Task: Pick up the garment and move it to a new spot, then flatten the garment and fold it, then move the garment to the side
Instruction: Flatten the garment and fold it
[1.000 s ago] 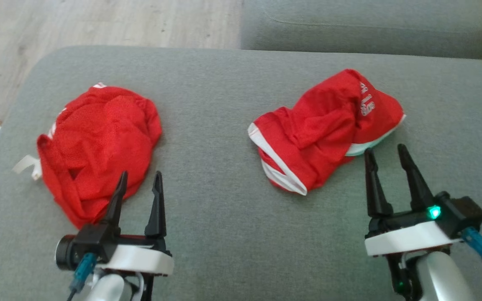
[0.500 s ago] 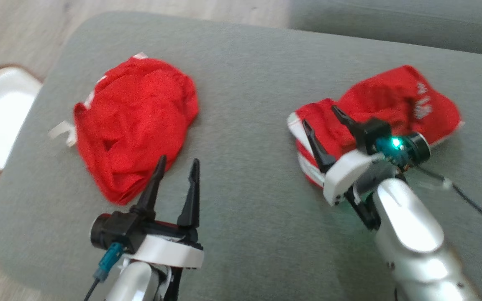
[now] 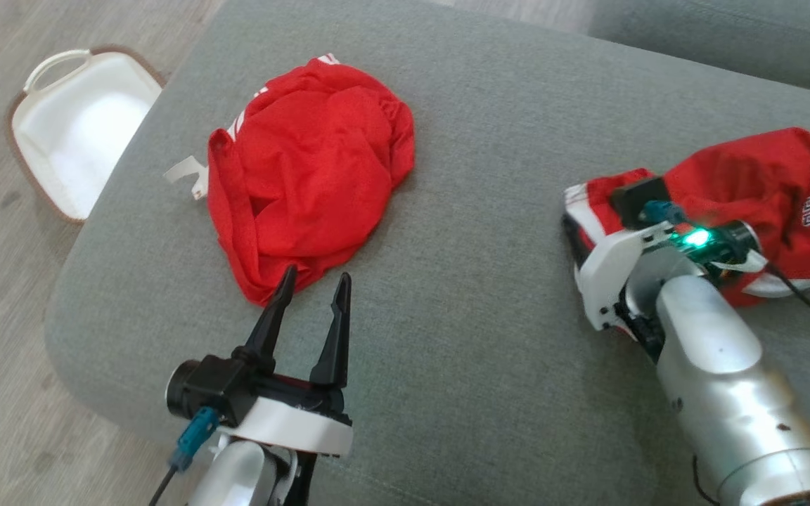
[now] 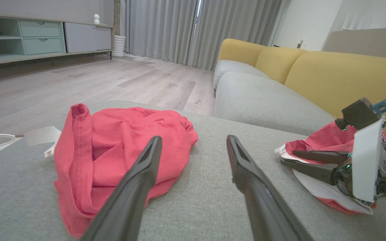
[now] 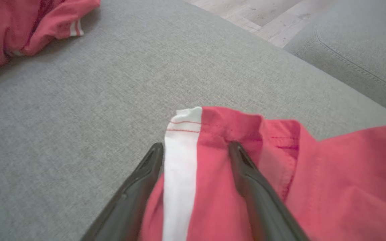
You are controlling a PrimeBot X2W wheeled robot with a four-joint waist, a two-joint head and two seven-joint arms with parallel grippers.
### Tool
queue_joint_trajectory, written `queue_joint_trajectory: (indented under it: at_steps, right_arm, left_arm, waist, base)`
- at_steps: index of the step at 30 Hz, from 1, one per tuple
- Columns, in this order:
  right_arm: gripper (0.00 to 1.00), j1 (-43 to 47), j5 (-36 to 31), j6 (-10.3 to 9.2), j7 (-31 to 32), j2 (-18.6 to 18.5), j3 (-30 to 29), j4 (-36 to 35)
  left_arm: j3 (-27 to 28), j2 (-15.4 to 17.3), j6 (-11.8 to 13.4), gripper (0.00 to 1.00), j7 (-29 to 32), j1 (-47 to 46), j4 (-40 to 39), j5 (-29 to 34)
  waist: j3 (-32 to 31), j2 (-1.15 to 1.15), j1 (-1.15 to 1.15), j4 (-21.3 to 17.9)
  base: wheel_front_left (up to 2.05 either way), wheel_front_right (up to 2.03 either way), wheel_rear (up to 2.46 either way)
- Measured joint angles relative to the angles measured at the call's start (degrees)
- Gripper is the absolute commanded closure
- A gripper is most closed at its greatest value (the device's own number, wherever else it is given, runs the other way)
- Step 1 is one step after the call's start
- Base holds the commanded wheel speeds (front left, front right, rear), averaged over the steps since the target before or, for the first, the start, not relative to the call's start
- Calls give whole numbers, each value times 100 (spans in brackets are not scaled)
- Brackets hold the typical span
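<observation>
Count from here: 2 red garments, left garment (image 3: 306, 169) and right garment (image 3: 785, 190); 2 grippers, left gripper (image 3: 317, 273) and right gripper (image 5: 195, 146); 2 grey cushions, near cushion (image 3: 482, 225) and far cushion (image 3: 728, 35); 1 white tag (image 3: 183, 172); 1 white basket (image 3: 81, 119) on the floor, far left.

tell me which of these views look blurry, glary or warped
Head view: mostly sharp, but glare whitens the right forearm and the white basket, and the green light blooms. Left wrist view: wide-angle bulge, with the left fingers soft up close. Right wrist view: the right fingers are smeared, while the garment's white stripe is fairly crisp.
</observation>
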Motion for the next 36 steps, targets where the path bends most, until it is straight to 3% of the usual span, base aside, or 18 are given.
queue_joint_trajectory:
  at_steps: [2,3,4,8,18,25,28,30,31,32,36]
  right_arm:
    - [2,-64,-76,0,-104,0,-168,132]
    - [64,-88,-114,0,-146,-1,-230,213]
    - [100,-102,-118,0,-202,-1,-249,261]
    - [100,-148,-45,0,-570,-1,-305,333]
    - [100,-470,1633,0,-1708,0,430,-494]
    - [100,-488,2093,0,-1911,-1,-415,-1292]
    - [100,37,2106,0,-1784,0,-878,-1584]
    - [100,892,2029,0,-1630,5,-1379,-1791]
    - [62,1184,2027,0,-1556,8,-1512,-1833]
    - [0,1457,2014,0,-1456,7,-1595,-1859]
    - [0,2125,1915,0,-1415,78,-1872,-2050]
  left_arm:
    - [-25,-1,8,0,0,-1,-9,-41]
    - [-40,-1,10,0,0,-1,-20,-59]
    - [-48,-2,14,0,0,-1,-30,-78]
    - [-57,-3,66,0,0,-1,-32,-78]
    - [40,-5,110,0,0,-2,-37,-67]
    - [241,-7,108,0,0,5,-84,92]
    - [356,-8,101,0,0,12,-100,123]
    - [370,-8,54,0,0,15,-102,134]
    - [368,-9,51,0,0,15,-102,138]
    - [368,-9,49,0,0,14,-101,151]
    - [367,-9,5,0,0,13,-89,236]
  waist:
    - [28,0,0,41]
    - [40,0,0,53]
    - [43,0,0,54]
    - [42,0,0,-14]
    - [-140,0,0,-503]
    - [-278,0,0,-1021]
    - [-319,0,0,-1270]
    - [-336,0,0,-1519]
    - [-338,0,0,-1600]
    - [-338,0,-1,-1679]
    - [-324,0,0,-1979]
  base:
    - [0,0,0]
    - [0,0,0]
    - [0,0,0]
    - [0,0,0]
    - [0,0,0]
    - [0,0,0]
    - [0,0,0]
    - [0,0,0]
    - [0,0,0]
    - [0,0,0]
    - [0,0,0]
